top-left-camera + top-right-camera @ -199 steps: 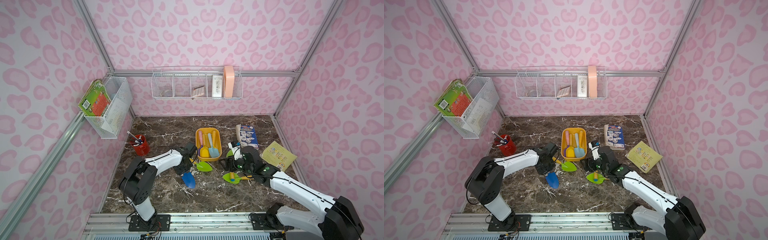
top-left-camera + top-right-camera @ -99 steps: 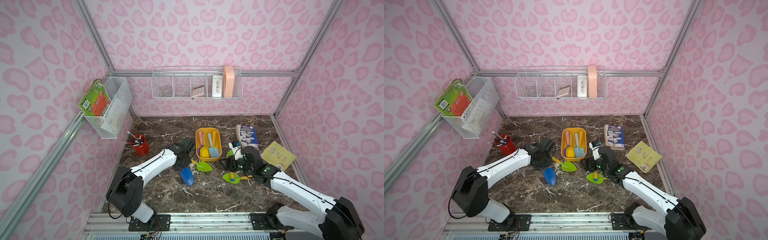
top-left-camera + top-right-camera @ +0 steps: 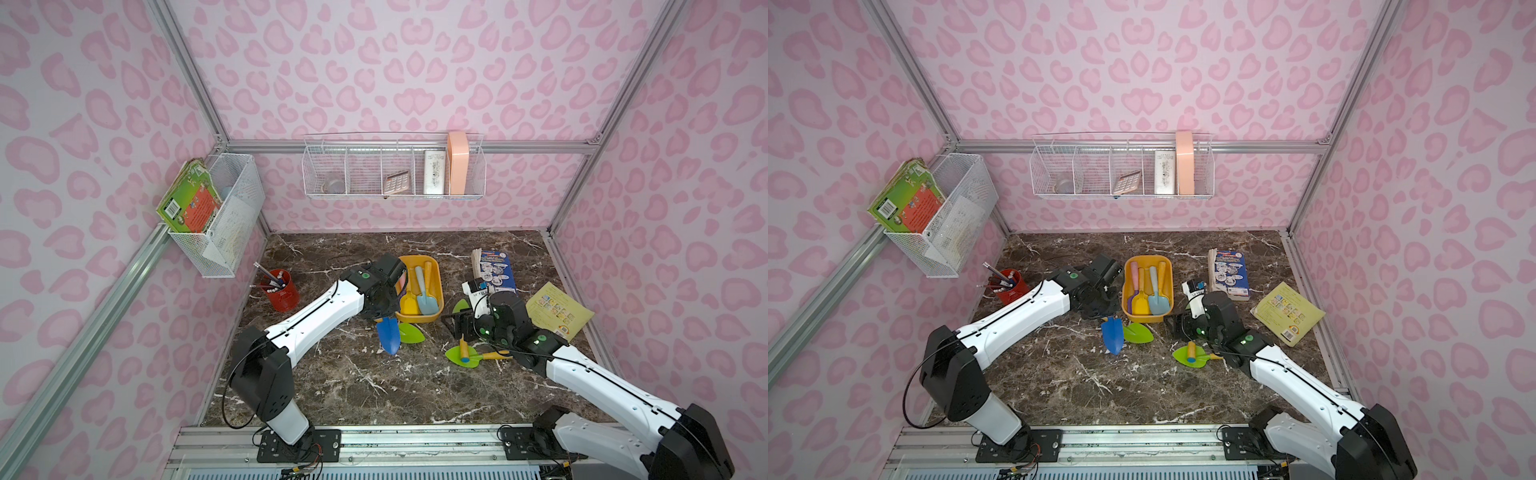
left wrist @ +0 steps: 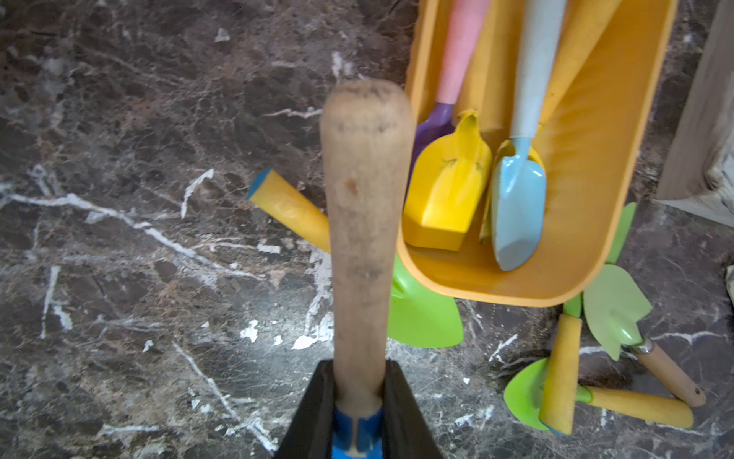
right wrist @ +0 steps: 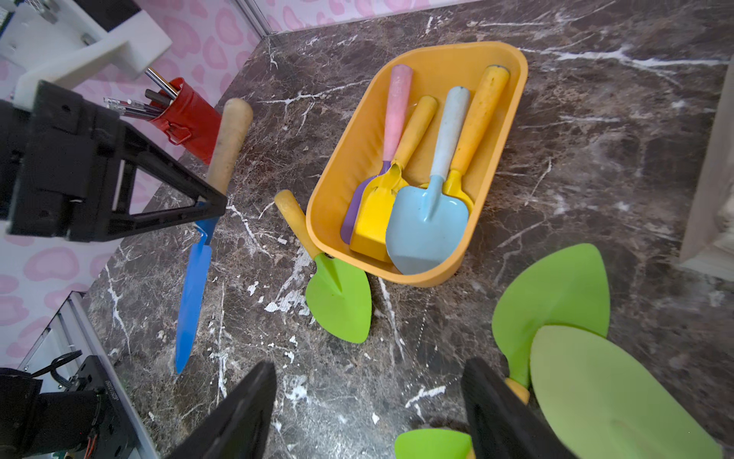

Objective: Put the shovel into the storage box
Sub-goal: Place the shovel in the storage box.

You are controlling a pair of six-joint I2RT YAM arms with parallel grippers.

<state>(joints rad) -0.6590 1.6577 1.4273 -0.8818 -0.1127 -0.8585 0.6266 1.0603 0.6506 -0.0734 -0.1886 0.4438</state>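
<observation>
Left arm is reaching further out than a second ago, elbow rising higher, and the blue shovel is riding in closer to the box. Right arm is sitting as before.

Left pincer is pinching the blue shovel at the neck, where the wood handle is meeting blue metal. The handle is sticking up past the fingers and the blade is hanging below them. The blue shovel is staying outside the box, just beside its near end, not over the rim.

Box is lying just beside the left pincer, already holding four small shovels, with some bare floor showing inside. A green shovel is lying between left pincer and box, just beside the end wall, crowding that edge. Open marble is spreading behind and below the left pincer. Pen cup is standing well apart.

Right pincer is spread wide, gripping nothing, hovering over green tools beyond the box's other side. More green tools are lying just beside it.

Left wrist is hiding the fingers in both top views. The left wrist view is cutting off the blade. Cannot tell if the blade tip is touching the marble.
</observation>
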